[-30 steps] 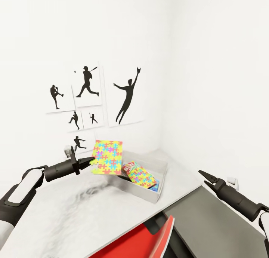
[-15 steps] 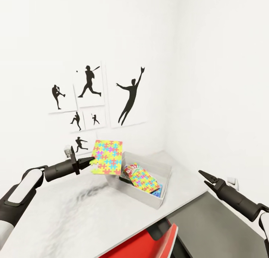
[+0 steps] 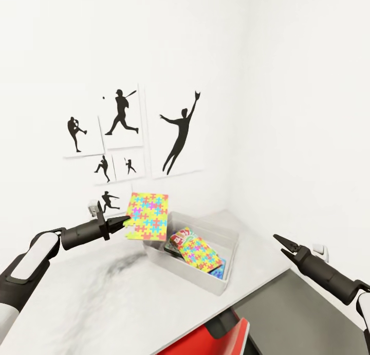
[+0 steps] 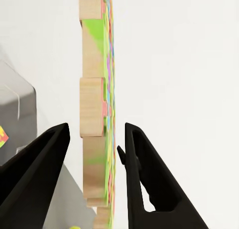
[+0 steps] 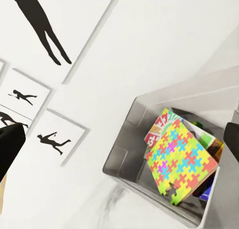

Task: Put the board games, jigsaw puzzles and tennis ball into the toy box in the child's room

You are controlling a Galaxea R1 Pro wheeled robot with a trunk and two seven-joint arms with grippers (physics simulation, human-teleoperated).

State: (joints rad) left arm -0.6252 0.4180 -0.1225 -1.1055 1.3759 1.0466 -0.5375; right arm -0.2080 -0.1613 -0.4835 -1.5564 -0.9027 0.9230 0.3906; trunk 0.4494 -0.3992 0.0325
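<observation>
Left gripper (image 3: 125, 222) pinching second jigsaw puzzle (image 3: 148, 216) just beside toy box (image 3: 226, 242), already holding several toys.

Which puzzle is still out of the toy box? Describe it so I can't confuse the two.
Start at the grey toy box on the table by the corner. At its left end, near the silhouette pictures, the left gripper holds one puzzle upright in the air. The other puzzle lies flat inside the box.

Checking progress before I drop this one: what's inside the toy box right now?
In the toy box, a jigsaw puzzle lies on top, over a red-logo board game and a blue box. Anything beneath is covered.
</observation>
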